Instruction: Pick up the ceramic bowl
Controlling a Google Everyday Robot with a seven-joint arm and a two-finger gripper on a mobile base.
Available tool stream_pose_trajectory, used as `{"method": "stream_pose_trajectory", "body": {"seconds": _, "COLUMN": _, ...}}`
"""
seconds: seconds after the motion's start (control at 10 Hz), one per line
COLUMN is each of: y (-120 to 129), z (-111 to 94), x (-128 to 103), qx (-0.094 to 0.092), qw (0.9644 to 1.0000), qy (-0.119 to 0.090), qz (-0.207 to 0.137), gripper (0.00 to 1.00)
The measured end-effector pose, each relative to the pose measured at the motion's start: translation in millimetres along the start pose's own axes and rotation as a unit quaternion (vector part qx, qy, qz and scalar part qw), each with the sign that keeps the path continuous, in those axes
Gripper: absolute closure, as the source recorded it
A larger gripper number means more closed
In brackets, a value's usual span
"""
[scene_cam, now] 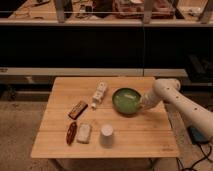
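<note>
- One ceramic bowl [125, 100], glossy green, sits on the table [145, 140] at about 2 o'clock from the table's middle.
- One hand [140, 104] is at the bowl's 3 o'clock rim, at the end of one white arm [175, 97]. Whether it grips, I cannot tell.
- One white cup [106, 135] stands at 6 o'clock.
- Four small packets lie from 12 round to 8 o'clock.

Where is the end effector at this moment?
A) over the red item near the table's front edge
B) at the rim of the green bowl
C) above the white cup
B: the end effector is at the rim of the ceramic bowl, well apart from the white cup.
</note>
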Motion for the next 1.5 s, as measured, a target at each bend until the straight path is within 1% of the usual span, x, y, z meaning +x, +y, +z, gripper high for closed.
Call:
{"method": "stream_pose_trajectory", "body": {"seconds": 0.2, "y": 1.7, "z": 1.5, "x": 1.6, "qx": 0.000, "qw": 1.0000, "qy": 0.000, "qz": 0.001, "gripper": 0.79}}
{"method": "stream_pose_trajectory", "body": {"seconds": 0.4, "y": -0.6, "z": 3.6, "x": 2.6, "qx": 0.000, "qw": 1.0000, "qy": 0.000, "qz": 0.000, "gripper": 0.65}}
{"method": "stream_pose_trajectory", "body": {"seconds": 0.5, "y": -1.9, "z": 4.8, "x": 2.8, "qx": 0.000, "qw": 1.0000, "qy": 0.000, "qz": -0.001, "gripper": 0.60}}
{"method": "stream_pose_trajectory", "body": {"seconds": 0.6, "y": -2.5, "z": 5.6, "x": 2.9, "qx": 0.000, "qw": 1.0000, "qy": -0.001, "qz": -0.002, "gripper": 0.59}}
{"method": "stream_pose_trajectory", "body": {"seconds": 1.0, "y": -6.2, "z": 13.9, "x": 0.0, "qx": -0.006, "qw": 0.9999, "qy": -0.006, "qz": -0.008, "gripper": 0.59}}
{"method": "stream_pose_trajectory", "body": {"seconds": 1.3, "y": -7.1, "z": 16.1, "x": 0.1, "qx": -0.005, "qw": 0.9999, "qy": -0.008, "qz": -0.007, "gripper": 0.60}}
{"method": "stream_pose_trajectory", "body": {"seconds": 1.4, "y": -7.9, "z": 17.2, "x": -0.4, "qx": -0.005, "qw": 0.9999, "qy": -0.010, "qz": -0.007, "gripper": 0.65}}
{"method": "stream_pose_trajectory", "body": {"seconds": 1.5, "y": -9.4, "z": 18.3, "x": -0.9, "qx": -0.003, "qw": 0.9999, "qy": -0.011, "qz": -0.006, "gripper": 0.74}}
